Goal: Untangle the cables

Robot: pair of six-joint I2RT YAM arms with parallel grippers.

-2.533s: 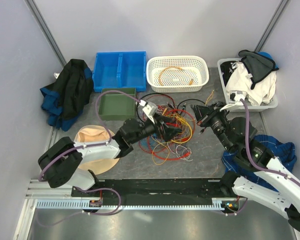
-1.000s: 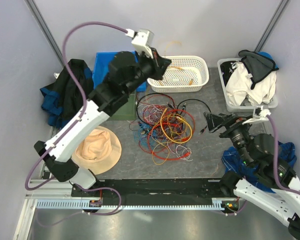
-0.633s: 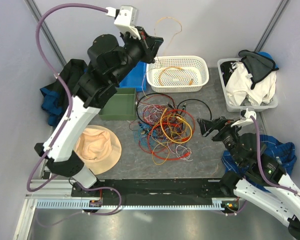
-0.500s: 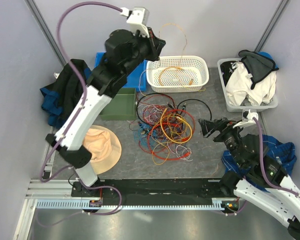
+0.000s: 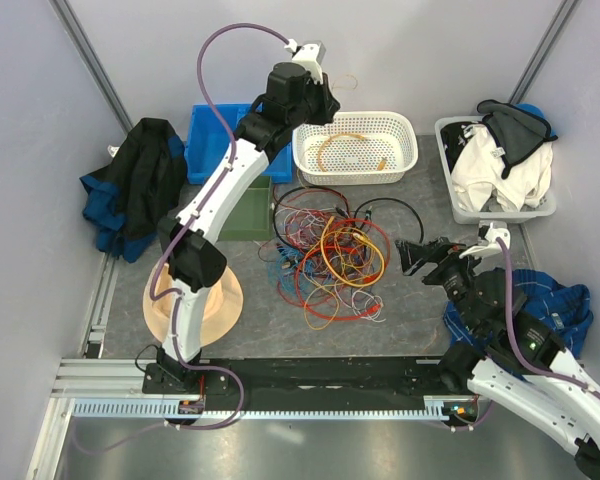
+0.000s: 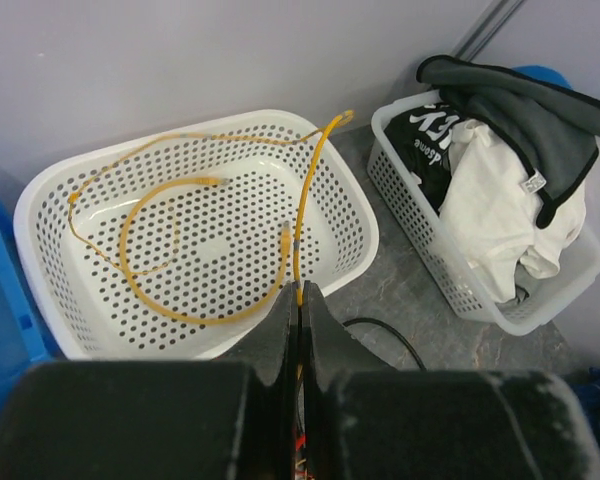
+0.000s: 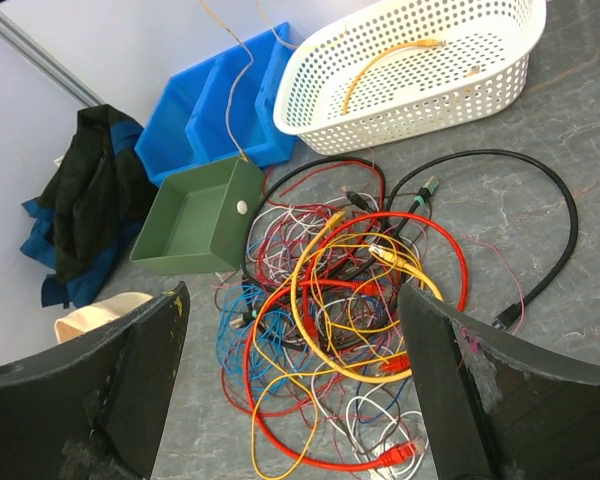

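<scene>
The cables (image 5: 325, 262) lie as a tangle of red, yellow, blue, white and black wires mid-table, also seen in the right wrist view (image 7: 350, 300). My left gripper (image 5: 320, 108) is raised over the left end of the white perforated basket (image 5: 408, 160). Its jaws (image 6: 300, 292) are shut on a thin yellow cable (image 6: 297, 245) that runs up over the basket's far rim. An orange-yellow cable (image 6: 126, 235) lies coiled inside the basket (image 6: 40, 205). My right gripper (image 5: 418, 256) hangs open just right of the tangle, its fingers (image 7: 110, 390) wide apart with nothing between them.
A blue divided bin (image 5: 220, 140) and a green bin (image 7: 195, 220) stand left of the basket. A tan hat (image 5: 205, 300) lies front left and dark clothing (image 5: 135, 185) far left. A clothes-filled basket (image 5: 495, 165) stands at back right, with blue cloth (image 5: 560, 300) beside my right arm.
My left arm has moved back and risen toward the white basket, bringing the thin yellow cable with it. The right gripper has barely moved and is now open.
</scene>
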